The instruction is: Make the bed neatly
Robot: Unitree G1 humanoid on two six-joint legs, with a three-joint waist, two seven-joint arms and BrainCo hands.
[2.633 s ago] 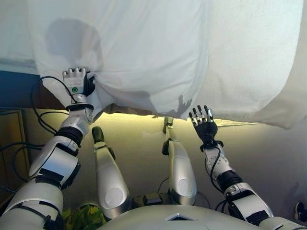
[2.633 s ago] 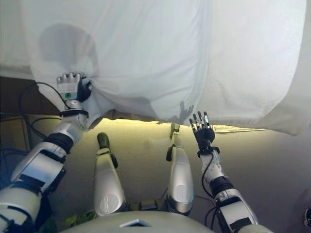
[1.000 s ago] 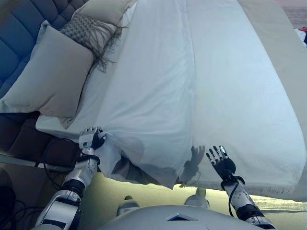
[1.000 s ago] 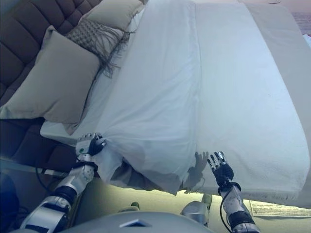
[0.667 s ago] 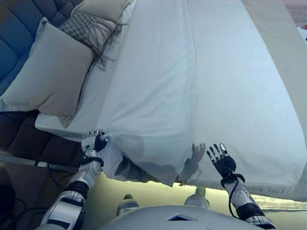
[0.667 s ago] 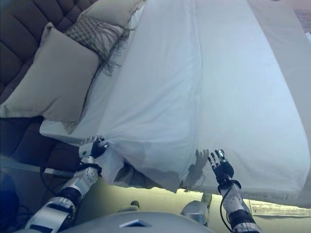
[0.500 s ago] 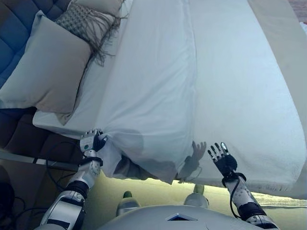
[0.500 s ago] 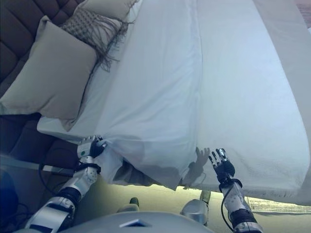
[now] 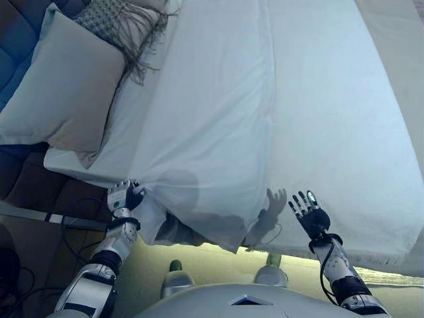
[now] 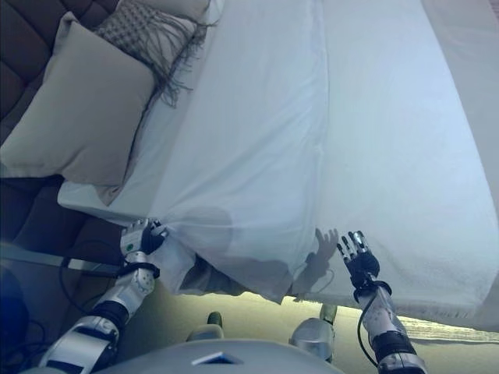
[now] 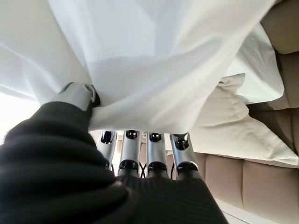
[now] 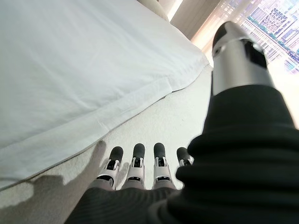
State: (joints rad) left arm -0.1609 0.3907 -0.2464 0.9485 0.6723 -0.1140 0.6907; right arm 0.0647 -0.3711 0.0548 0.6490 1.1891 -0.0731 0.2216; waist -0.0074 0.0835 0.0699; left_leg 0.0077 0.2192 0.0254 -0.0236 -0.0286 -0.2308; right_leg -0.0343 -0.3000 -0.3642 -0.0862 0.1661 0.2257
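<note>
A white duvet (image 9: 212,126) lies along the bed, and its near corner hangs off the bed's side. My left hand (image 9: 122,197) is shut on that corner at the bed's near edge. In the left wrist view the fingers (image 11: 140,150) and thumb (image 11: 77,94) curl round bunched white cloth (image 11: 159,60). My right hand (image 9: 309,213) hovers open over the near edge of the textured white bed cover (image 9: 344,146), to the right of the duvet's folded edge. The right wrist view shows straight fingers (image 12: 135,168) holding nothing, with the duvet's hem (image 12: 117,107) just beyond them.
A large grey pillow (image 9: 63,86) leans at the bed's head on the left. A fringed patterned cushion (image 9: 119,23) lies behind it. The dark tufted headboard (image 10: 23,47) stands at the far left. Below the mattress edge the floor (image 9: 212,255) shows, lit yellow.
The camera has tilted up from the bed's side and floor to the whole bed. My left hand keeps hold of the duvet corner. The right hand stays open at the near edge.
</note>
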